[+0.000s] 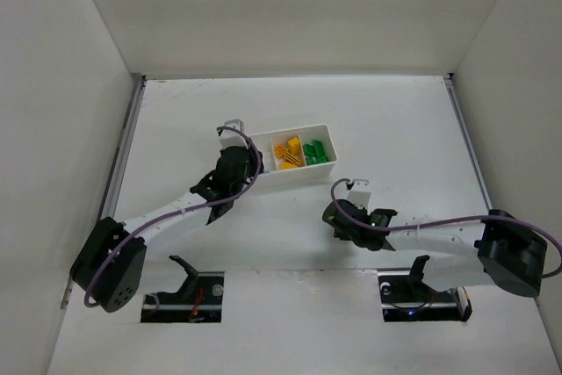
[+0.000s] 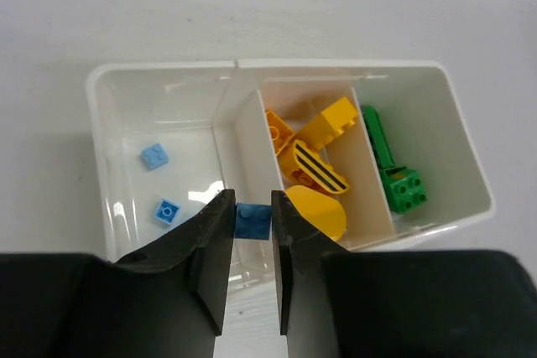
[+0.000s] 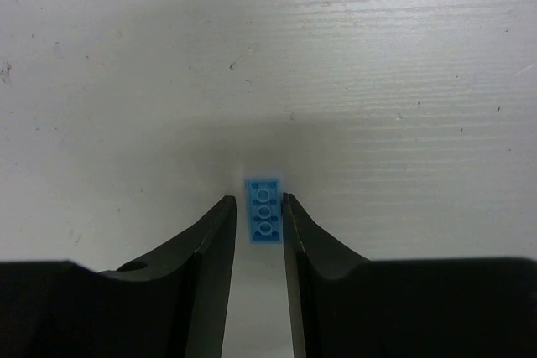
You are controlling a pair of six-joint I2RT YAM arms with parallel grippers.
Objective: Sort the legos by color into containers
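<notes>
The white tray (image 1: 290,130) has three compartments. In the left wrist view its (image 2: 168,69) left one holds two pale blue legos (image 2: 154,156), the middle one yellow-orange legos (image 2: 315,157), the right one green legos (image 2: 394,175). My left gripper (image 2: 252,197) is shut on a darker blue lego (image 2: 252,220), above the tray's near wall by the left divider; it also shows in the top view (image 1: 250,169). My right gripper (image 3: 258,199) is low at the table, its jaws narrowly open on either side of a pale blue flat lego (image 3: 263,211) that lies studs down. It sits right of centre in the top view (image 1: 338,215).
White walls enclose the table on the left, back and right. The tray stands near the table's middle, between the two arms. The arm bases sit at the near edge.
</notes>
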